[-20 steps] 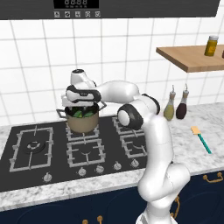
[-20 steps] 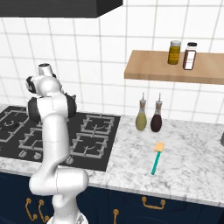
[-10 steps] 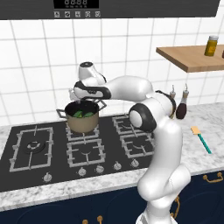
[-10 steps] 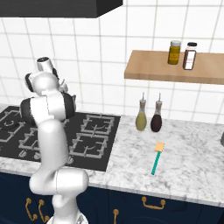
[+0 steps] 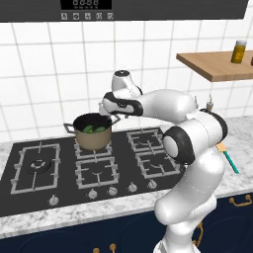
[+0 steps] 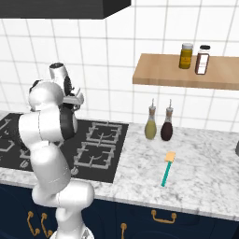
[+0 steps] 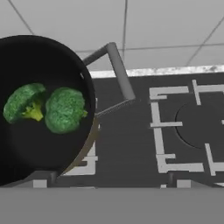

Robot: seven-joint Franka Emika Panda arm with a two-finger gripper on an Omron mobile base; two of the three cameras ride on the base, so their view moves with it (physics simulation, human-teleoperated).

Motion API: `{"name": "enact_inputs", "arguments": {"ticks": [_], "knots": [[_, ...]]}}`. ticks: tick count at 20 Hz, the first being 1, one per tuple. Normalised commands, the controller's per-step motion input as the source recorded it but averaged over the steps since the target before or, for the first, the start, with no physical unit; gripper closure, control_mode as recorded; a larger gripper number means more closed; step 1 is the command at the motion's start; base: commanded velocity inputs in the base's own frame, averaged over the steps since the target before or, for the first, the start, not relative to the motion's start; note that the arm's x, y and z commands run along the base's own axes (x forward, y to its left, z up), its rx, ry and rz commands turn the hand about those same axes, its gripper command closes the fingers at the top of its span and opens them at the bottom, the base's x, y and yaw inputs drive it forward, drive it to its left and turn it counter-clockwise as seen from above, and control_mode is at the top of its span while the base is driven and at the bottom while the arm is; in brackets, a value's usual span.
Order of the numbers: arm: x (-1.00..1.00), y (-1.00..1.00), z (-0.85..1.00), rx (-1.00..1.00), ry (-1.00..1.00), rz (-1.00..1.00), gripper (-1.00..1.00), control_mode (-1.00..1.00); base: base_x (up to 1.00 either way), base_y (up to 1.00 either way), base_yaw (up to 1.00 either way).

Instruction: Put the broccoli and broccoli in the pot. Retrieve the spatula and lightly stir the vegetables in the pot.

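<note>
Hand view: broccoli (image 7: 46, 107) sits inside pot (image 7: 89, 131) rim.

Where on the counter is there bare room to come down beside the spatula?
Bare marble lies right of the spatula and between it and the hob. Behind it, the olive bottle and dark bottle crowd the wall under the shelf.

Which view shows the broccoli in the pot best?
Hand view: both broccoli florets lie side by side on the dark floor of the pot, seen from above. Left base view gives a green sliver over the rim. In the right base view the arm blocks it.
</note>
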Motion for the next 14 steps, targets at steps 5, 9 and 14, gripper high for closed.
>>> {"name": "enact_inputs", "arguments": {"ticks": [5, 9, 14], "knots": [[-0.62, -0.88, 0.00, 0.03, 0.00, 0.00, -1.00, -1.00, 0.00, 0.00, 0.00], [-0.56, -0.98, 0.00, 0.03, 0.00, 0.00, -1.00, -1.00, 0.00, 0.00, 0.00], [-0.40, -0.98, -0.12, 0.00, 0.00, 0.00, -1.00, -1.00, 0.00, 0.00, 0.00]]}}
